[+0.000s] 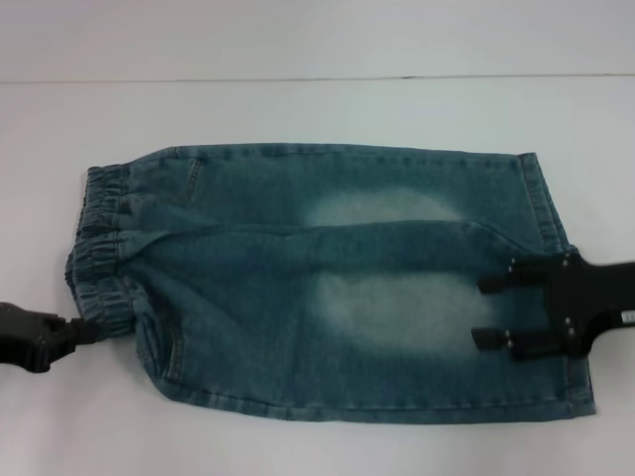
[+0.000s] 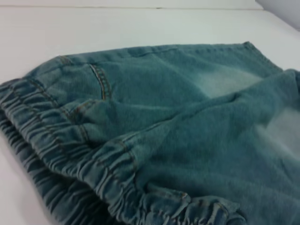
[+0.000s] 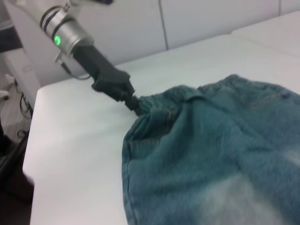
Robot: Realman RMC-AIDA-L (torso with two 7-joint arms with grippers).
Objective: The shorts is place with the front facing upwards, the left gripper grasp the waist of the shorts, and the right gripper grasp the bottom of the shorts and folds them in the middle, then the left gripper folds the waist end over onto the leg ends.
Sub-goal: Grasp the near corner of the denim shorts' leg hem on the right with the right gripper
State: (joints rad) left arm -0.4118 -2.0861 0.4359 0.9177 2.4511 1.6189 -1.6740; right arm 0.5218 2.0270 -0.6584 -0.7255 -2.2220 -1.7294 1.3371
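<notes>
The blue denim shorts (image 1: 327,288) lie flat on the white table (image 1: 298,109), spread out with the two legs side by side. The gathered waist of the shorts (image 1: 104,248) points left, and the bottom of the shorts (image 1: 551,208) points right. My left gripper (image 1: 87,330) is at the near left corner, shut on the waist band. The right wrist view shows this pinch (image 3: 136,105), and the left wrist view shows the ruffled band (image 2: 70,159) up close. My right gripper (image 1: 488,311) hovers over the leg ends, fingers (image 1: 493,285) spread apart and holding nothing.
In the right wrist view the table's edge (image 3: 33,154) drops off beyond the left arm (image 3: 70,35), with dark floor and clutter past it. A pale wall (image 1: 317,35) runs behind the table.
</notes>
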